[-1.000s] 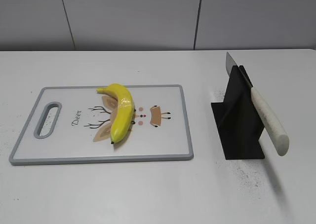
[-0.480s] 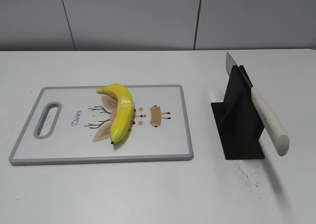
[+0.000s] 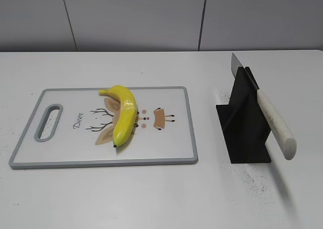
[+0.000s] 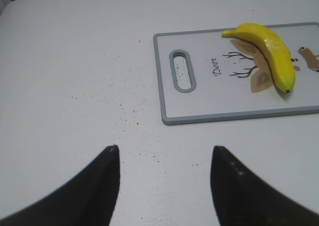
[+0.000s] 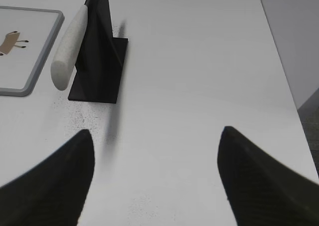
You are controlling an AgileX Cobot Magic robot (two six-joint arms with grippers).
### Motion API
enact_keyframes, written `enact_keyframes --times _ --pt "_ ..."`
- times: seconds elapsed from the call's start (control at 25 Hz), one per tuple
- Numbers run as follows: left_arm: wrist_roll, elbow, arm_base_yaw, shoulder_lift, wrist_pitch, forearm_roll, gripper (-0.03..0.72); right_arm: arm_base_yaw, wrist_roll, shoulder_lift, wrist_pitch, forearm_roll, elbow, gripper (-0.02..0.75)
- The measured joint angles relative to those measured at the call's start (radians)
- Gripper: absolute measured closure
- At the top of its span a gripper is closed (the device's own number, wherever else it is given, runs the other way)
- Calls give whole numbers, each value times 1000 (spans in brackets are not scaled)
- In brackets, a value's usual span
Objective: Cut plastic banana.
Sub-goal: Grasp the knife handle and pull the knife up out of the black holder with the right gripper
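Your plastic banana [image 3: 124, 117] lies whole on the cutting board [image 3: 171, 148], near the board's middle and over the printed deer drawing, its stem end toward the far edge and its dark tip toward you; the placement looks meant to give a blade a flat, protected surface to come down on, with the fruit's long side open to a cut across it. To the right of the board, well apart from the banana, your knife [image 3: 272, 118] rests in a black stand [image 3: 245, 133] on the white counter [image 3: 151, 198], blade tucked into the slot and pale handle sloping out toward the near side, an angle that appears chosen so the handle can be taken cleanly from above or from the front. Your left end effector [image 4: 164, 154] hangs over bare counter to the left of the board with its two dark fingers spread wide, holding nothing and touching nothing; the board's handle slot [image 4: 182, 77] sits ahead of it in the left wrist view. Your right end effector [image 5: 154, 136] is likewise spread wide and empty, poised over the counter just short of the stand, with the knife handle ahead and to its left. No cut is made yet; the knife remains untouched.
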Motion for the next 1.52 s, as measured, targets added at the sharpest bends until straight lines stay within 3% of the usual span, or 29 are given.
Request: enact_keyframes --times 0.36,0.72,0.88,1.12,1.4,1.52 --pt "0 0 0 -8 0 0 135 0 0 41 -2 0 -1 160" --pt "0 0 0 -8 0 0 135 0 9 337 -70 2 -70 162" --pt "0 0 0 -8 0 0 135 6 39 475 -86 64 -114 162" --pt "0 0 0 -8 0 0 135 126 95 635 -86 106 -208 162" --pt "0 0 0 -8 0 0 135 335 222 888 -23 -54 -388 164" --pt "0 0 0 -5 0 0 135 354 251 1008 2 -80 -458 164"
